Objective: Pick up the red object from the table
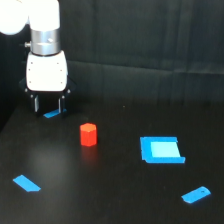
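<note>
The red object [88, 134] is a small bright red-orange hexagonal block standing upright on the black table [110, 195], left of centre. My gripper [48, 106] hangs from the white arm at the upper left, up and to the exterior view's left of the block and apart from it. Its two dark fingers point down with a gap between them, so it is open. A small blue piece [52, 114] lies on the table just under the fingertips, and nothing is held.
A blue square piece [161, 150] lies to the exterior view's right of the block. A flat blue strip [26, 183] sits at the lower left, and a blue elongated piece [196, 194] at the lower right. A dark ribbed curtain [150, 35] closes the back.
</note>
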